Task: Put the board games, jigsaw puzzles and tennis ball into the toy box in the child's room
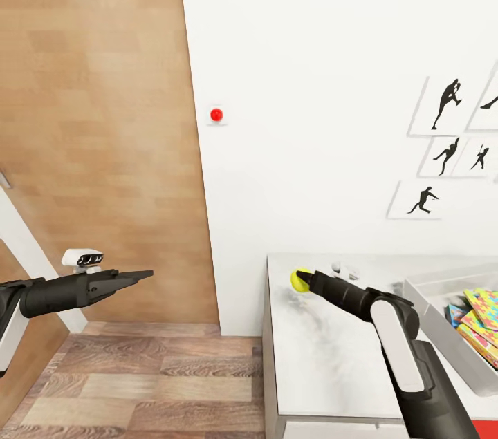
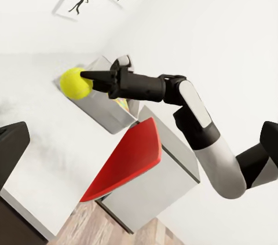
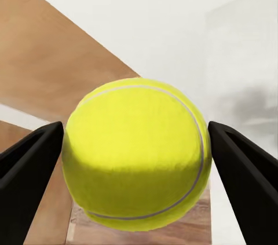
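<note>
The tennis ball point(image 1: 299, 280) sits between the fingers of my right gripper point(image 1: 304, 281), which is shut on it just above the far left corner of the table point(image 1: 325, 363). In the right wrist view the ball point(image 3: 136, 152) is pressed by a black finger point(image 3: 29, 169) on each side. The left wrist view shows the ball point(image 2: 74, 83) at the tip of the right arm. The toy box point(image 1: 443, 281) stands at the table's right, with multicoloured jigsaw puzzles point(image 1: 484, 318) and a blue box edge point(image 1: 454, 314) inside. My left gripper point(image 1: 138, 276) hangs open over the floor, holding nothing. The bed is out of view.
A wooden door point(image 1: 104, 114) fills the left, with a red round wall button point(image 1: 216, 115) beside it. Sports-silhouette pictures point(image 1: 443, 107) hang on the white wall. A red chair point(image 2: 130, 161) stands at the table's near side. Wood-plank floor point(image 1: 138, 384) lies under the left arm.
</note>
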